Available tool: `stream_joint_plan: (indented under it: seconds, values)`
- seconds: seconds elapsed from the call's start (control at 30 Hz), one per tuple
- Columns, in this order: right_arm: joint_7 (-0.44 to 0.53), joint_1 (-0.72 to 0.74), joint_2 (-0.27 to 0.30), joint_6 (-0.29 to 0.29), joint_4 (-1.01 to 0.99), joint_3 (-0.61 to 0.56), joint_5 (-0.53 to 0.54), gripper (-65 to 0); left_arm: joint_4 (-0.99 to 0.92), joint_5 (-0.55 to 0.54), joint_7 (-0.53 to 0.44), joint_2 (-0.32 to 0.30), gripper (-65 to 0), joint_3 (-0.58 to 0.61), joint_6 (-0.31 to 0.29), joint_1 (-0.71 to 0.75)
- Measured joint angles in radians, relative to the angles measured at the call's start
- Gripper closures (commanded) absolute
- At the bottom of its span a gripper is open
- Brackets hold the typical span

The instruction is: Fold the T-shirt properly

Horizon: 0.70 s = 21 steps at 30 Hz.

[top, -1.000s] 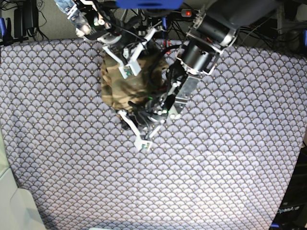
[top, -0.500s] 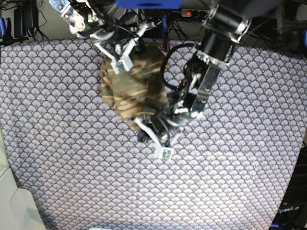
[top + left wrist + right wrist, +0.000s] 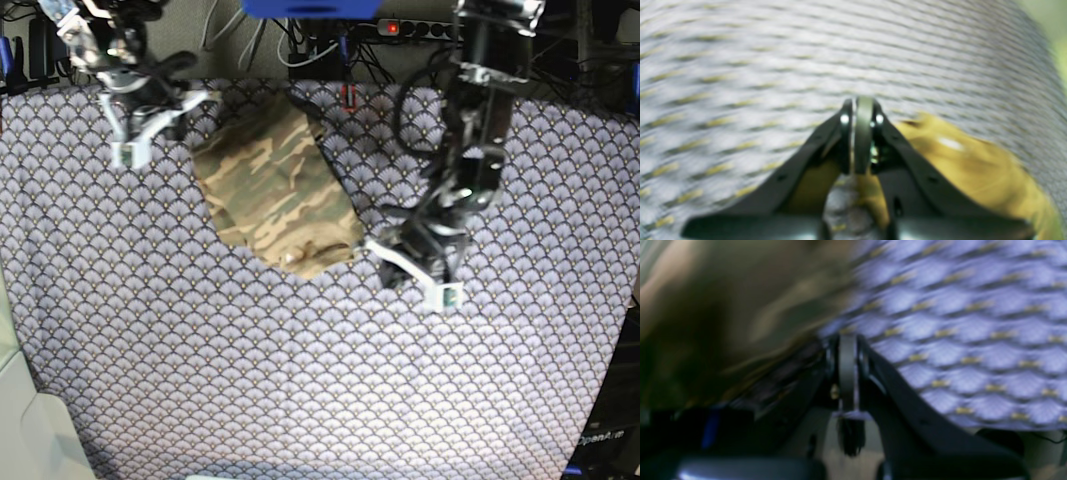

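Two grippers we count, both with jaws together and empty: the left gripper point(image 3: 440, 292) nearer, just right of one folded T-shirt point(image 3: 275, 190) on one tablecloth point(image 3: 300, 380); the right gripper point(image 3: 127, 150) farther, left of it. "OpenArm" reads at the corner label point(image 3: 603, 438)

Folded T-shirt point(image 3: 275, 185) lies between both arms.

The T-shirt point(image 3: 275, 185) lies folded on the tablecloth point(image 3: 300, 380), near its far edge, left of middle. The right gripper point(image 3: 130, 145) is by the far left corner; the left gripper point(image 3: 420, 275) is just right of the shirt.
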Motion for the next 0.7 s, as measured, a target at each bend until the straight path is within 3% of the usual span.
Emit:
stream_joint_plan:
  seconds: [0.27, 0.37, 0.57, 0.7]
  values:
    - [0.214, -0.137, 0.098, -0.004, 0.001, 0.015, 0.039, 0.0, 0.164, -0.004, 0.002, -0.062, -2.2, -0.007, 0.006, 0.180]
    - [0.267, -0.190, 0.105, -0.003, 0.001, 0.026, 0.040, 0.0, 0.202, -0.008, 0.004, -0.051, -2.2, -0.070, -0.001, 0.245]
    - [0.405, -0.380, 0.109, -0.003, 0.000, 0.158, 0.039, 0.0, 0.299, -0.001, -0.001, -0.064, -2.2, -0.158, 0.005, 0.387]
    - [0.423, -0.455, 0.110, -0.003, -0.003, 0.182, 0.039, 0.0, 0.307, -0.004, 0.000, -0.060, -2.2, -0.194, -0.003, 0.455]
